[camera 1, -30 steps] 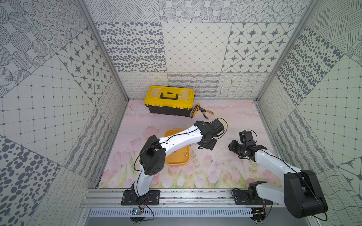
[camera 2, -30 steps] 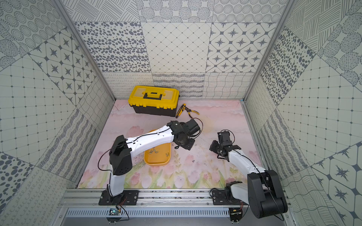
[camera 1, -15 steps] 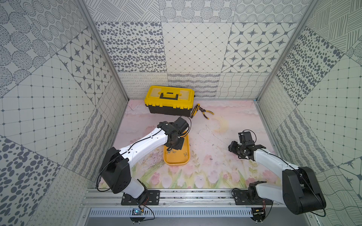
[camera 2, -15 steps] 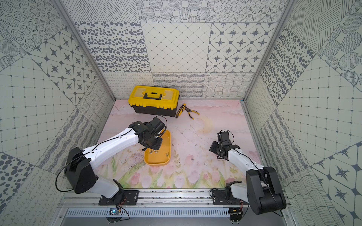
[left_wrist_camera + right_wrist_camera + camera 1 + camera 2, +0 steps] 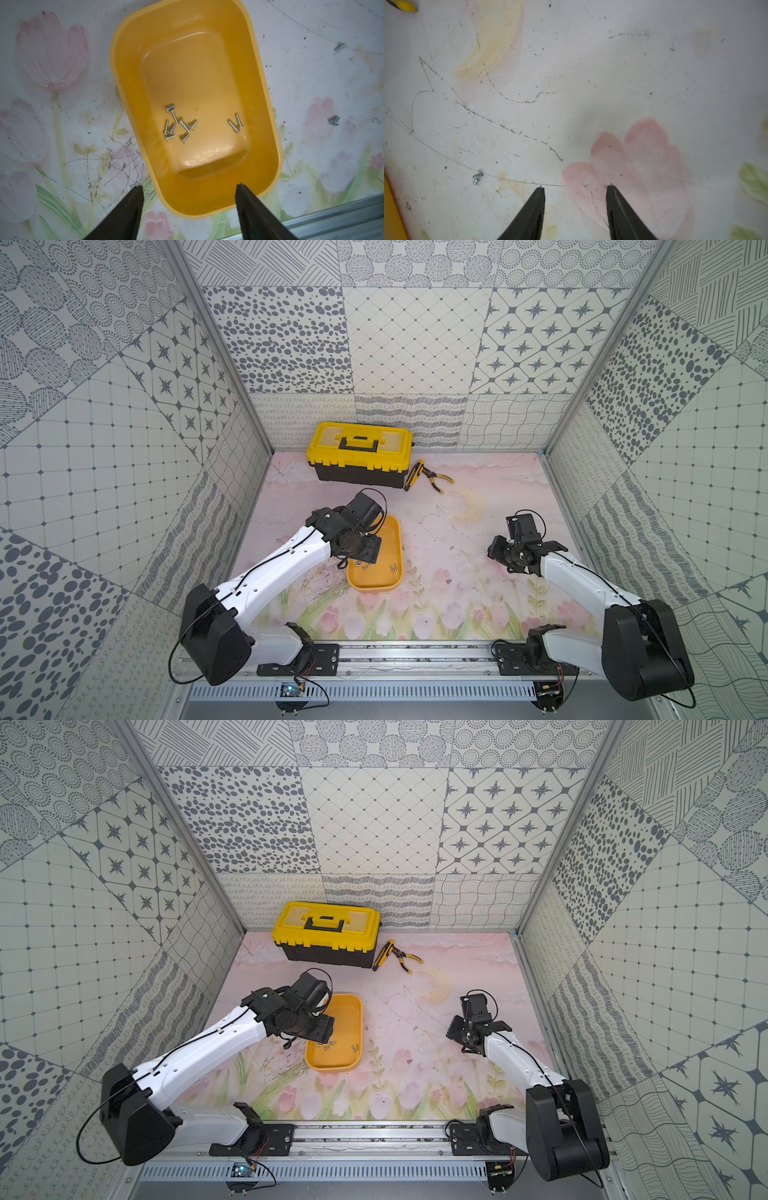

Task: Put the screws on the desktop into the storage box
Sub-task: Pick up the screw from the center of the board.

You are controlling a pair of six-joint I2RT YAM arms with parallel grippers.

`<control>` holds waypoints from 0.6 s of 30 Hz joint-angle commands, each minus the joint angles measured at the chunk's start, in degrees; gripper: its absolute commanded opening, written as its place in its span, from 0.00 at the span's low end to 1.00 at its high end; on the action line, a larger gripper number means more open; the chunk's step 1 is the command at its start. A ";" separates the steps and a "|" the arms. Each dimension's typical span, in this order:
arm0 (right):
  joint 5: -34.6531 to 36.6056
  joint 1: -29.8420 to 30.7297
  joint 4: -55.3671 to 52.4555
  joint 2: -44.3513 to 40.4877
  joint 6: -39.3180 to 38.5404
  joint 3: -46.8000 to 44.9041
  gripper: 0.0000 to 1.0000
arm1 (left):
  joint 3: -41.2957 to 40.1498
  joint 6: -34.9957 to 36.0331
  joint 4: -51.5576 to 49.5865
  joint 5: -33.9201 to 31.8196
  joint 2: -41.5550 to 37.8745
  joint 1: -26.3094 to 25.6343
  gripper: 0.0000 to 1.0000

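The storage box (image 5: 394, 531) is a shallow yellow-orange tray on the pale pink desktop (image 5: 436, 605). Several small silver screws (image 5: 178, 124) lie on its floor (image 5: 187, 68), most in a cluster and two apart (image 5: 235, 123). My left gripper (image 5: 189, 186) hangs open over the tray's near end with nothing between its fingers; in a top view it (image 5: 365, 551) covers the tray's left side. Loose screws lie on the desktop right of the tray (image 5: 451, 548) (image 5: 448, 581). My right gripper (image 5: 575, 187) stands open and empty over a pink tulip, with one screw (image 5: 476, 178) off to its side.
A yellow-and-black toolbox (image 5: 359, 456) stands at the back, with yellow-handled pliers (image 5: 428, 479) beside it. Patterned walls close in three sides. A metal rail (image 5: 415, 655) holding both arm bases runs along the front edge.
My left arm swung leftward from beyond the tray's right side to over the tray, and its gripper went from shut to open. The right arm barely moved.
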 commanded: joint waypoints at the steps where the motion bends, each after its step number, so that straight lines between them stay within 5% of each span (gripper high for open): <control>1: 1.36 2.31 -5.07 -1.67 0.71 4.17 0.52 | -2.90 1.60 1.06 -2.08 -6.80 0.21 0.75; 11: 6.97 16.23 -15.91 7.39 10.00 18.62 0.55 | -6.00 0.03 1.19 -6.36 -12.37 0.23 0.74; 18: 8.96 17.05 -18.46 11.56 13.54 23.92 0.69 | -6.25 0.44 0.83 -7.82 -13.76 0.21 0.74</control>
